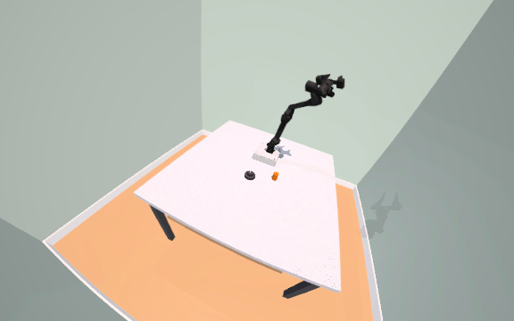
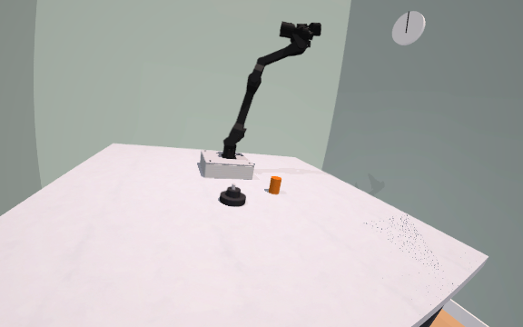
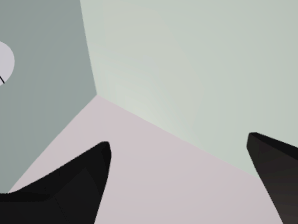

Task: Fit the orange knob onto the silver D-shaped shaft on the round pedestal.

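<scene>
The orange knob [image 1: 275,176] [image 2: 275,185] stands on the white table, to the right of the pedestal in the top and exterior views. Its underside and hole are hidden. The round black pedestal [image 1: 250,176] [image 2: 232,201] has a wide base and a narrower step. The small silver shaft [image 2: 233,186] sticks up from its top, bare; its flat side is too small to make out. My gripper [image 3: 180,145] is open and empty, with its two fingers wide apart in the wrist view. It is raised high above the table, far from the knob and the pedestal.
The arm's white base box [image 1: 264,158] [image 2: 228,171] sits on the table [image 1: 221,196] [image 2: 152,254] behind the knob and the pedestal. A round clock [image 2: 409,28] hangs on the wall. The wrist view shows only walls, ceiling and part of the clock besides the fingers.
</scene>
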Robot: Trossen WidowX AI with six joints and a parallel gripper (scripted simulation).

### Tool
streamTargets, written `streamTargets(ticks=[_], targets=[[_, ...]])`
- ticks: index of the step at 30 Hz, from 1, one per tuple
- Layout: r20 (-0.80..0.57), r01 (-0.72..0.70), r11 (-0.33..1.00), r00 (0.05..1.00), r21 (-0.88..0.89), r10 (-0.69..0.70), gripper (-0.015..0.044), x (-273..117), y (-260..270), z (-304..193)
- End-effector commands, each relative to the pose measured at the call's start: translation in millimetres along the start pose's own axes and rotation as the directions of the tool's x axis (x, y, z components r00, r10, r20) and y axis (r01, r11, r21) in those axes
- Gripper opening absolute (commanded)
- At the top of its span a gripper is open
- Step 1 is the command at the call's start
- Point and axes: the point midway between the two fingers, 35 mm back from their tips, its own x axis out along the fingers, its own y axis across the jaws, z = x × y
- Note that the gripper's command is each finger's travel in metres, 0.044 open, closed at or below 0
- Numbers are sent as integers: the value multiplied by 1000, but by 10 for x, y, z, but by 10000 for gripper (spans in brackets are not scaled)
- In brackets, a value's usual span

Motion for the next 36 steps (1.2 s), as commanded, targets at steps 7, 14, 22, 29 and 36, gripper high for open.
streamTargets(ticks=[7, 14, 22, 29, 36], targets=[[-21, -123, 978, 992, 166, 128, 440, -143, 347, 33], [-25, -368, 771, 895, 520, 445, 440, -676, 1147, 220], [57, -479, 344, 644, 807, 762, 440, -1618, 1880, 629], [193, -373, -59, 333, 926, 923, 440, -2631, 2183, 1107], [363, -108, -362, -12, 926, 932, 440, -3699, 2102, 1650]])
